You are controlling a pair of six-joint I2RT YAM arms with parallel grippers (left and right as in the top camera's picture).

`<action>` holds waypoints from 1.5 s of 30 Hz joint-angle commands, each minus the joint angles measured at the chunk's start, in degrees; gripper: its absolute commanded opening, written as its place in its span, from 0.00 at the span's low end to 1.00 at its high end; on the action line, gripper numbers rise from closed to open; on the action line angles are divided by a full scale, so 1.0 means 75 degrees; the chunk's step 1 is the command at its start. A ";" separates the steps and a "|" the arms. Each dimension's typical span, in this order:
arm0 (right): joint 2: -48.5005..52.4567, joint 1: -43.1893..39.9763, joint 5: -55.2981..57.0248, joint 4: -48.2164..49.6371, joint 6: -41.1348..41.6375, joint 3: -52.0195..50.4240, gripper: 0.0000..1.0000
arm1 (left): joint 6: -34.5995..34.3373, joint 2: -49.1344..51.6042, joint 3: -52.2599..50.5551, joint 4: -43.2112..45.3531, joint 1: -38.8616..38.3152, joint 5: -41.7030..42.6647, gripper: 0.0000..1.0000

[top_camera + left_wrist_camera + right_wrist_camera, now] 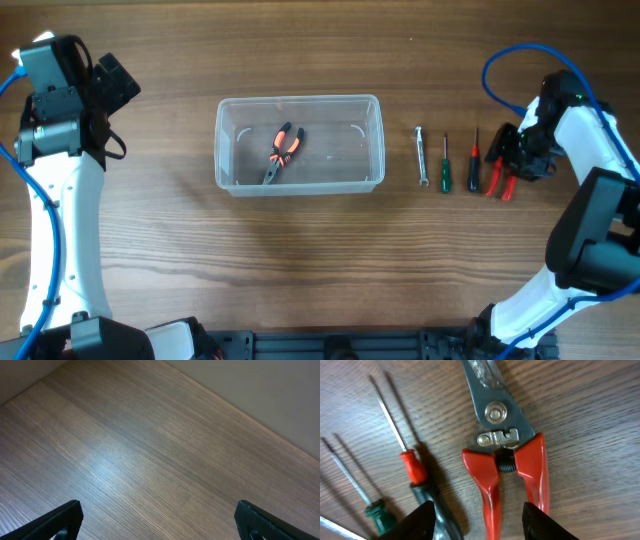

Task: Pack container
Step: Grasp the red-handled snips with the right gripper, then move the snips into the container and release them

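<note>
2 grippers and 1 container (pixel 221 150) appear. We find the container on the table (pixel 300 260) between the 2 grippers, well apart from both. It lies beyond the row of tools that starts at the right gripper's fingers. Its mouth faces up, and its long axis runs along the line from one gripper to the other. 1 pair of pliers (pixel 283 152) already lies inside.

The right gripper (pixel 482 522) hangs low with its fingers spread, pinching nothing. 1 handle of the red snips (pixel 505 460) lies between those fingers. A red screwdriver (pixel 412 467) lies just outside 1 finger, then a green screwdriver (pixel 380 512), then a wrench (pixel 421 157) nearest the container. The left gripper (pixel 160 522) is also spread, with only bare table below it.

We judge the container light, fairly stiff and slick-walled. It would likely slide if a tool were dropped against 1 wall. If it must be steadied, we would pinch the thick rim on a short side, 1 finger inside and 1 outside. The clear walls may hide their own edges, so the rim is the safer cue.
</note>
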 commanded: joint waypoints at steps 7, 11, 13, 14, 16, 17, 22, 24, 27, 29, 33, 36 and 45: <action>0.0152 0.0099 0.0023 0.0676 0.0047 -0.0600 0.47 | -0.0015 0.0044 0.0061 0.0026 0.0041 -0.0122 1.00; 0.0152 0.0099 0.0044 0.0848 0.0417 -0.0901 0.40 | -0.0015 0.0044 0.0061 0.0026 0.0041 -0.0122 1.00; 0.0152 0.0099 0.0090 0.0927 0.0676 -0.1040 0.34 | -0.0015 0.0044 0.0061 0.0026 0.0041 -0.0122 1.00; 0.0152 0.0099 0.0143 0.0956 0.0764 -0.1084 0.32 | -0.0015 0.0044 0.0061 0.0026 0.0041 -0.0122 1.00; 0.0152 0.0099 0.0356 0.0950 0.0854 -0.1107 0.25 | -0.0015 0.0044 0.0061 0.0026 0.0041 -0.0122 1.00; 0.0152 0.0099 0.0428 0.0927 0.0854 -0.1107 0.23 | -0.0015 0.0044 0.0061 0.0026 0.0041 -0.0122 1.00; 0.0143 0.0099 0.0490 0.0659 0.0790 -0.1046 0.06 | -0.0015 0.0044 0.0061 0.0026 0.0041 -0.0122 1.00; 0.0117 0.0099 0.0490 0.0385 0.0772 -0.0810 0.04 | -0.0015 0.0044 0.0061 0.0026 0.0041 -0.0122 1.00; -0.0297 0.0117 0.0417 -0.0350 0.0784 -0.0009 0.04 | -0.0015 0.0044 0.0061 0.0026 0.0041 -0.0119 1.00; -0.0769 0.0265 0.0236 -0.0941 0.0772 0.0766 0.04 | -0.0015 0.0044 0.0061 0.0026 0.0041 -0.0119 1.00; -0.1900 0.1172 -0.0388 -0.1425 0.0163 0.2326 0.04 | -0.0015 0.0044 0.0061 0.0026 0.0041 -0.0122 1.00; -0.2410 0.2480 -0.0769 -0.1145 -0.1026 0.3147 0.04 | -0.0015 0.0044 0.0061 0.0026 0.0041 -0.0122 1.00; -0.1483 0.6239 -0.1411 -0.0868 -0.5773 0.3182 0.04 | -0.0015 0.0044 0.0061 0.0026 0.0041 -0.0122 1.00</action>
